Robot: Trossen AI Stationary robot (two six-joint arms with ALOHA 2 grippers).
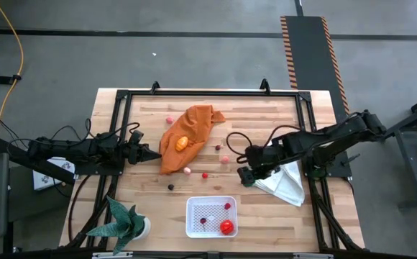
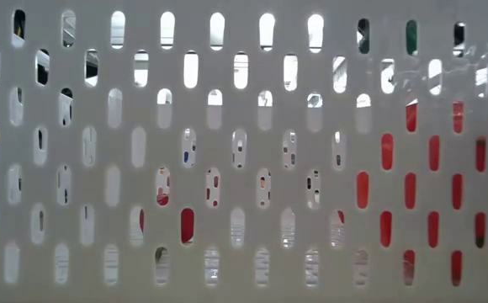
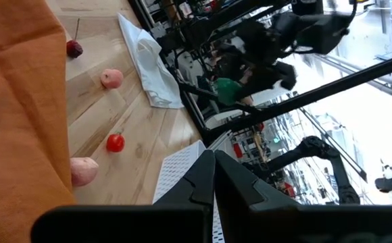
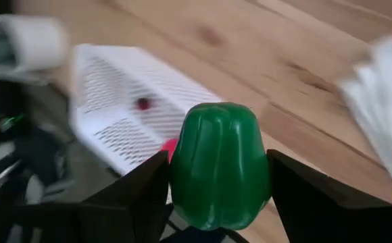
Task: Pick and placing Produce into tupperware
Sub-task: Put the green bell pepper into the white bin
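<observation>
- Two arms are seen in the high view: the right hand is held beside the white cloth, the left hand at the orange cloth; the tupperware sits near the surface's front edge.
- Only the tupperware's perforated wall is shown in the low view.
- The left hand's fingers are pressed shut, empty.
- A green pepper is gripped by the right hand.
</observation>
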